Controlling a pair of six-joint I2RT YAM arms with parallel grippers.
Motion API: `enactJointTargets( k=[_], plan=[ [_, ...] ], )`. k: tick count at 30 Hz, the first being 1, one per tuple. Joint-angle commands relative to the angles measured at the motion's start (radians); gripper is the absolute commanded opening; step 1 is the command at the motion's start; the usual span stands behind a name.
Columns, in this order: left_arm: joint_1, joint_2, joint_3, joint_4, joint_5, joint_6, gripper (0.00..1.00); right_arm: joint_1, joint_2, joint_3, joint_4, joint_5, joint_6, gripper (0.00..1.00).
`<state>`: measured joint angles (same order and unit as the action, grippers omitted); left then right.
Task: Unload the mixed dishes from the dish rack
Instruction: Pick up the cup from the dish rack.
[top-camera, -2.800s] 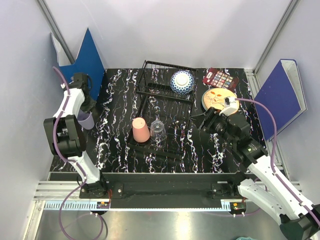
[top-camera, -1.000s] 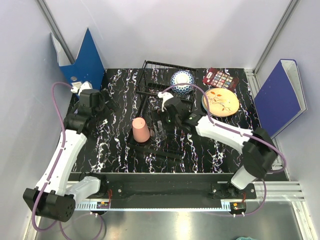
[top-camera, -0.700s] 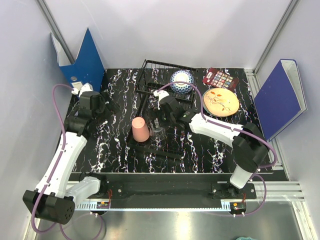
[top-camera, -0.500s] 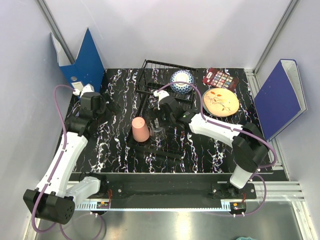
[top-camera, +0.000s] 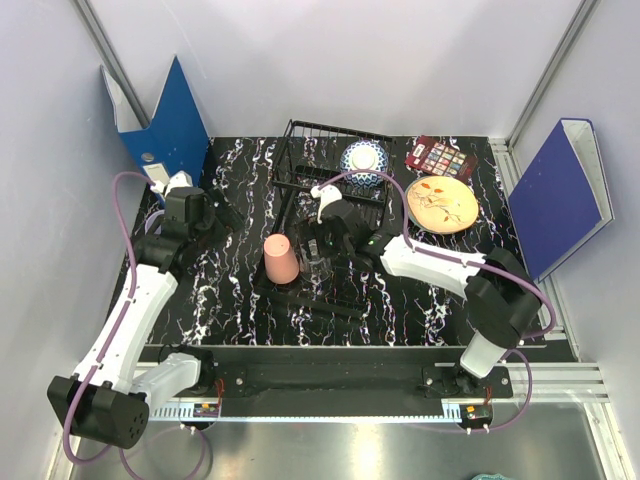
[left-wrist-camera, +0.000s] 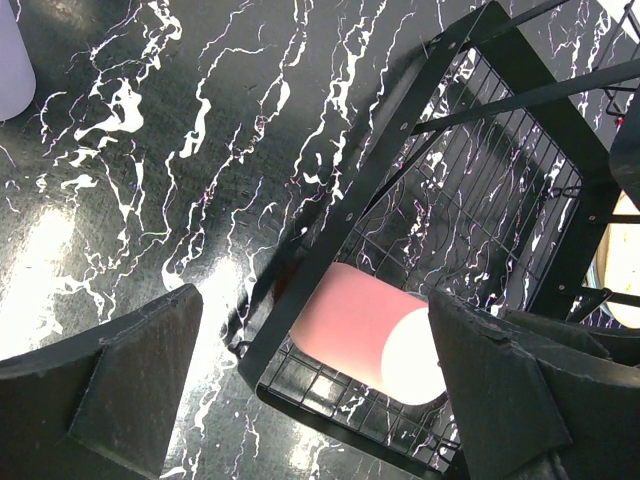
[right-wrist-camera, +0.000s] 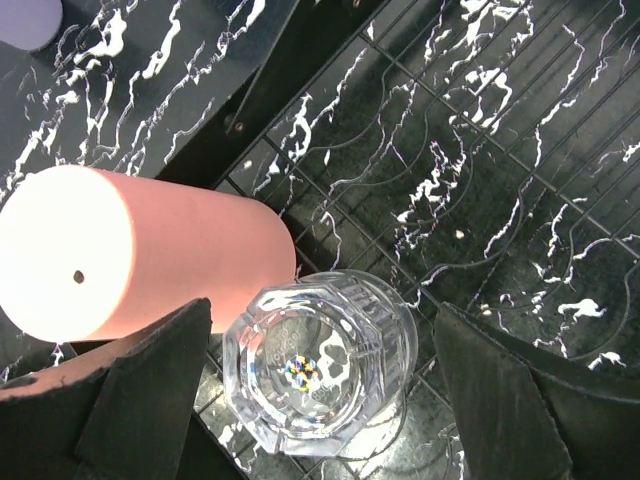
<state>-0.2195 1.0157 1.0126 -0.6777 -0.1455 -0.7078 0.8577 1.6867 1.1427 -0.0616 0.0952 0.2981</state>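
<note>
The right gripper (right-wrist-camera: 325, 405) is no longer by the cream, orange-patterned round plate (top-camera: 441, 204) out on the table at 3 o'clock. It now hovers over the clear faceted glass cup (right-wrist-camera: 320, 385) on the tray of the black thin-wire dish rack (left-wrist-camera: 395, 165), jaws spread wide either side, holding nothing. The left gripper (left-wrist-camera: 315, 385), also released and empty, has left the lavender cup (left-wrist-camera: 10, 60) and faces the salmon-pink tapered cup (left-wrist-camera: 365, 335) at the glass's 9 o'clock. Both cups look set to come out next.
</note>
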Motion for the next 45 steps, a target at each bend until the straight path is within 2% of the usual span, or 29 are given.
enactJointTargets(
  k=[1,13,30,35,45],
  plan=[
    [-0.007,-0.025,0.000,0.052,0.017,-0.007,0.99,0.026,0.013,-0.063,-0.116,0.003,0.062,0.99],
    [-0.015,-0.045,-0.017,0.059,0.011,-0.022,0.99,0.049,-0.035,-0.147,-0.061,0.040,0.099,0.99],
    [-0.035,-0.054,-0.032,0.069,0.012,-0.033,0.99,0.072,-0.090,-0.126,-0.026,0.077,0.084,1.00],
    [-0.040,-0.068,-0.052,0.081,0.012,-0.036,0.99,0.076,-0.088,-0.152,0.052,0.110,0.064,1.00],
    [-0.050,-0.098,-0.095,0.124,0.014,-0.051,0.99,0.079,-0.009,-0.219,0.322,0.181,0.035,1.00]
  ],
)
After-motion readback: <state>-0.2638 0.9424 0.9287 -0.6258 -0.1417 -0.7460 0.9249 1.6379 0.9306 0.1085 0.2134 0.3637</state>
